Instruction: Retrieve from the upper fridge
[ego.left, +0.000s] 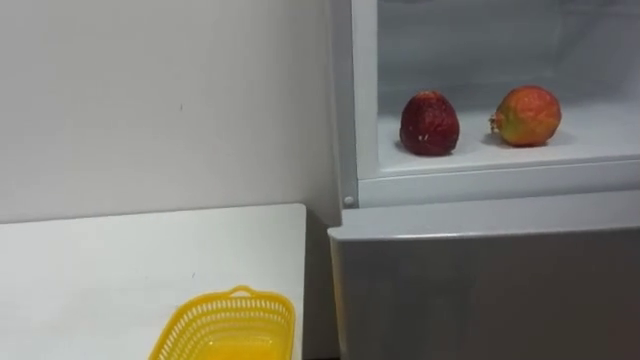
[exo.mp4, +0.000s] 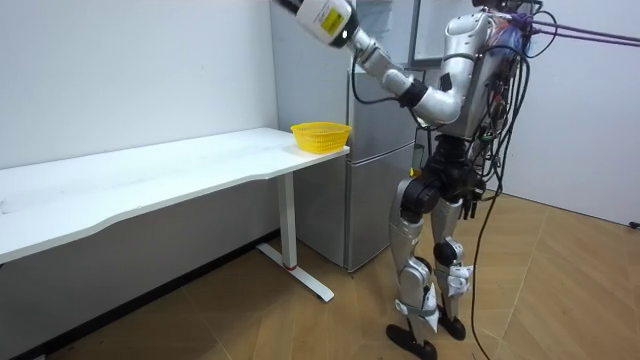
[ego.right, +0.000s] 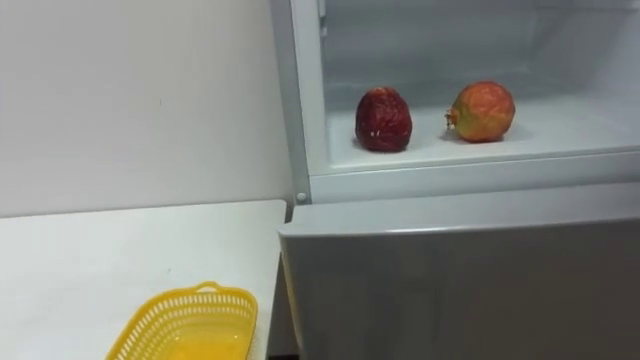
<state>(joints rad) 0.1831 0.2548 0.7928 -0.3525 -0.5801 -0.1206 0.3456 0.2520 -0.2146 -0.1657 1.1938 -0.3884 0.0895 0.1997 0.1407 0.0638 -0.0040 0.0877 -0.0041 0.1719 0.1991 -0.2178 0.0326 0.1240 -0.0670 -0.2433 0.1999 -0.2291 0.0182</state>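
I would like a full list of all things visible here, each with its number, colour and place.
strawberry: one, dark red, on the shelf of the open upper fridge compartment, left of the other fruit.
pomegranate: one, red-orange, same shelf, to the right, apart from the strawberry.
fridge: one, grey-white, upper compartment open, lower door shut, right of the table.
basket: one, yellow, on the table near its fridge end.
table: one, white, along the wall.
robot's arm: one raised, reaching up beside the fridge top; the robot stands before the fridge.
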